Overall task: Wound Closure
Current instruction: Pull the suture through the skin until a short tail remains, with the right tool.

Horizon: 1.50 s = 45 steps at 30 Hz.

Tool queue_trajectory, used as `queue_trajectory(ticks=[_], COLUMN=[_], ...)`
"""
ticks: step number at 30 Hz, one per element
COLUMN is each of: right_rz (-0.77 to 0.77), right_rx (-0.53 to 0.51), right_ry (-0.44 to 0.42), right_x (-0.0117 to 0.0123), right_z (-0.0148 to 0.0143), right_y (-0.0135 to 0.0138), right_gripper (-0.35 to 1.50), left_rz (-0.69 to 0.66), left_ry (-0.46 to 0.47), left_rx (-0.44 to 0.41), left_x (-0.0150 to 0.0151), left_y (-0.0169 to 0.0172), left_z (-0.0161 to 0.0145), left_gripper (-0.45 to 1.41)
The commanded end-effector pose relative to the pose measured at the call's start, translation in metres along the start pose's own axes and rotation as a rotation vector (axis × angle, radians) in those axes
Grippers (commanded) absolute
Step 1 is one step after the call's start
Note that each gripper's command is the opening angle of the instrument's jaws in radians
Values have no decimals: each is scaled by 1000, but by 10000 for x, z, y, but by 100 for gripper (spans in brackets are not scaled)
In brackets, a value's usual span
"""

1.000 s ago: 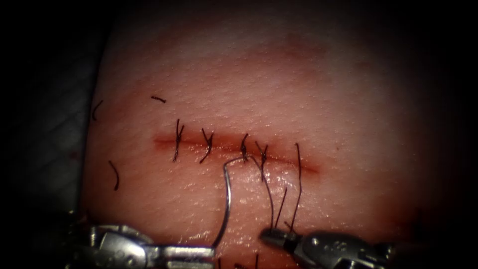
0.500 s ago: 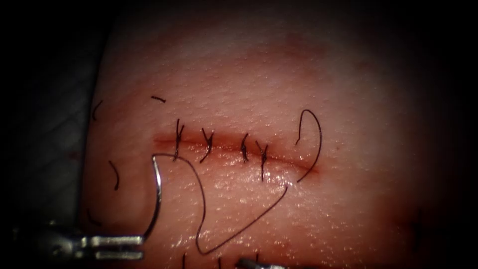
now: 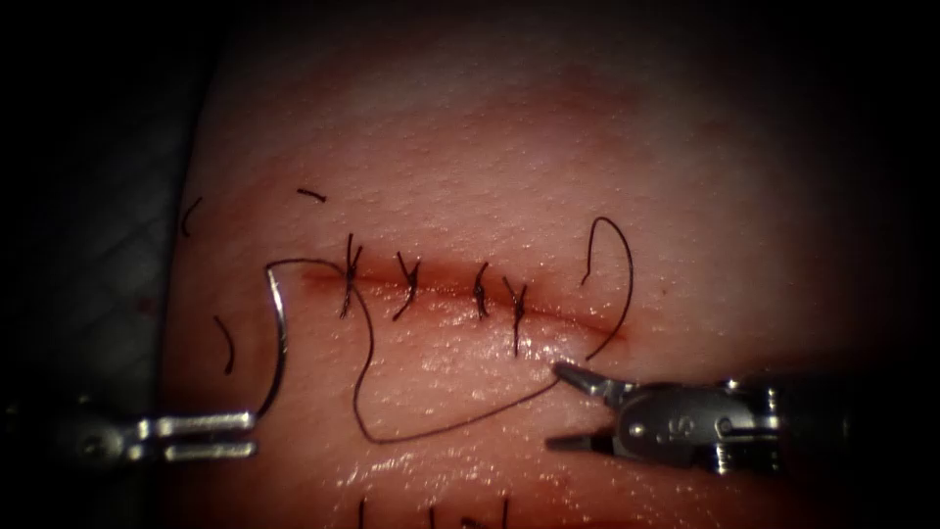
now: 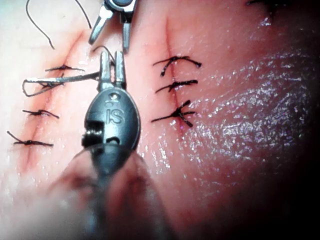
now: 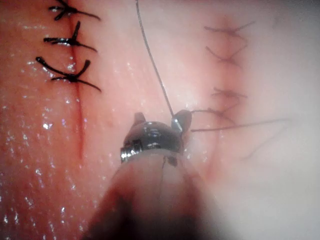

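we are seeing left tool (image 3: 250,435) clenching needle (image 3: 278,338) near its tip, left of cut (image 3: 460,291). needle is lying free above tissue (image 3: 587,147), not in it, blunt end pointing toward cut's left end. thread (image 3: 431,428) is trailing from needle in loop below cut, running to right tool (image 3: 568,407). right tool is sitting with jaws parted, upper jaw touching thread, grasping nothing. four stitches (image 3: 406,284) are crossing cut.

Place: surgical practice bench.
Evidence: stitched tissue (image 3: 548,176); cut thread ends (image 3: 226,345); dark cloth (image 3: 88,264) seen beside it.
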<state>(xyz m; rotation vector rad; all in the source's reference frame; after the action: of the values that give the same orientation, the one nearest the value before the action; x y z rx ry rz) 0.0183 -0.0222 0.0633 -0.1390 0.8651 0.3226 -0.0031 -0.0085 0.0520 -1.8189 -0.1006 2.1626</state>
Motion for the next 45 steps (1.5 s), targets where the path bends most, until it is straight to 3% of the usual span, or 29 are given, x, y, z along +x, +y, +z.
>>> queue_trajectory(ticks=[1,5,8,9,10,11,12,13,21,34,45], right_rz=[-11,-12,-22,-24,-26,-26,-35,-37,-22,-25,25], right_rx=[4,12,25,32,54,54,95,114,136,177,239], right_ry=[-6,-23,-40,-48,-50,-50,-49,-54,-45,-1,27], right_x=[-3,-5,-5,-5,-4,-4,-4,-3,-3,36,48], right_z=[11,16,19,20,21,21,22,22,5,-26,-34], right_y=[-4,0,-2,-3,-3,-3,-4,-3,-14,-64,-89], right_gripper=[142,135,116,98,61,61,-8,-35,-35,-35,-35], left_rz=[0,0,0,0,1,1,1,1,1,1,1], left_ry=[3,5,4,4,6,6,6,8,8,8,8], left_rx=[-3,-4,-3,-3,-5,-5,-5,-7,-8,-7,-7], left_x=[-5,-5,-5,-5,-5,-5,-4,-4,-4,-4,-5], left_y=[3,4,4,4,5,5,5,5,5,5,5], left_z=[6,8,8,8,8,8,8,8,6,7,7], left_gripper=[-45,-45,-45,-45,-45,-45,-45,-45,-45,-45,-45])
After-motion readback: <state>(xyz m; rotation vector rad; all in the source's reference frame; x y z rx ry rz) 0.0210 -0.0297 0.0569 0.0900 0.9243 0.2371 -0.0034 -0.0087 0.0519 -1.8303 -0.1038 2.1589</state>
